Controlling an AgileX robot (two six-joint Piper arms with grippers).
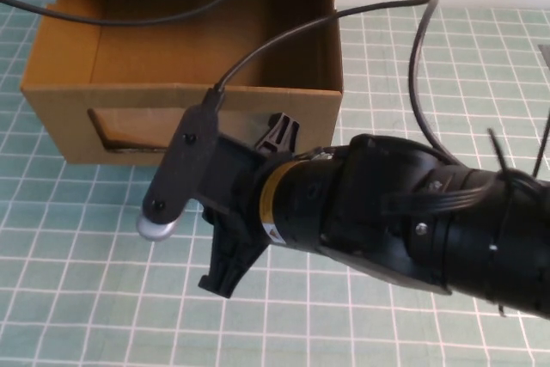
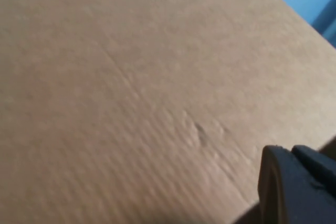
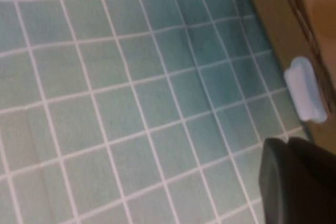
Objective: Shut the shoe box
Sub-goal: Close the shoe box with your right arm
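Note:
The shoe box (image 1: 185,40) is brown cardboard. Its drawer stands pulled out toward me, open on top and empty inside. The clear window (image 1: 129,131) is in its front wall. The white oval pull tab (image 3: 305,90) shows in the right wrist view, low on the front wall just above the mat. My right gripper (image 1: 282,133) is shut and empty, its tips close in front of the box's front wall, at the window; it also shows in the right wrist view (image 3: 294,182). My left gripper (image 2: 294,187) is shut, close against a plain cardboard face (image 2: 131,87); it is out of the high view.
A green mat with a white grid (image 1: 94,298) covers the table in front of and to the right of the box. My right arm (image 1: 412,212) and its cables (image 1: 412,58) fill the near right. A white wall is behind the box.

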